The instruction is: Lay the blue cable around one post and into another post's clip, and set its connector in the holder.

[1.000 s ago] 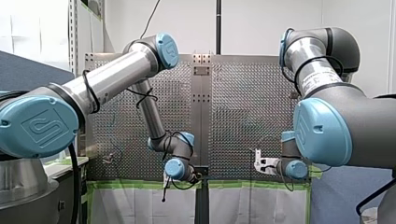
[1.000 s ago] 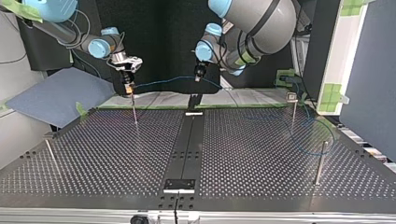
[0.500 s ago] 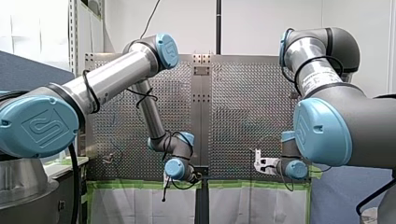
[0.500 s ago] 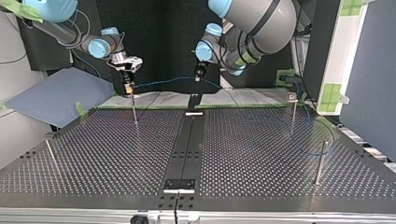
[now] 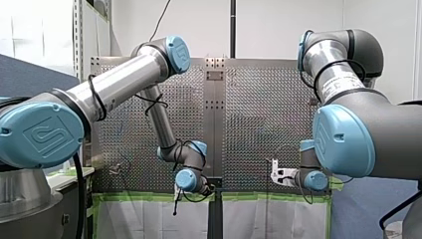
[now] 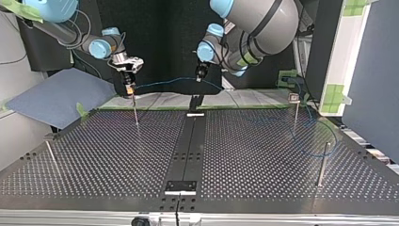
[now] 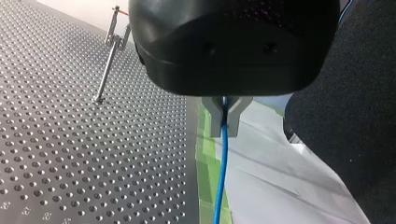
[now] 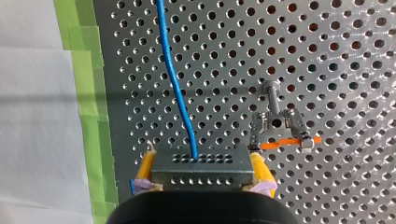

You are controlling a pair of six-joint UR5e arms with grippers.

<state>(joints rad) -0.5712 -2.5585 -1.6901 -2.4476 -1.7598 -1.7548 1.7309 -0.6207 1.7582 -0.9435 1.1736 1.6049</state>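
The blue cable (image 6: 164, 82) hangs in a shallow arc between my two grippers above the far edge of the perforated table (image 6: 117, 155). My left gripper (image 7: 224, 127) has its metal fingers shut on the cable (image 7: 220, 177), which runs on out of the wrist view. My right gripper (image 8: 201, 179) is shut on the grey connector block (image 8: 201, 164), yellow pads at both sides, and the cable (image 8: 175, 84) leaves its face. Close beside it stands a post with a clip (image 8: 275, 123). In the top view my right gripper (image 6: 128, 88) hovers over that post (image 6: 135, 110); my left gripper (image 6: 201, 78) is near the middle.
The cable's slack loops near two posts at the top view's right, one clip-topped (image 6: 295, 110), one plain (image 6: 323, 162). Another post (image 6: 51, 155) stands at that view's left. A black centre strip carries a small holder plate (image 6: 180, 187). Green tape (image 8: 88, 93) marks the table's edge.
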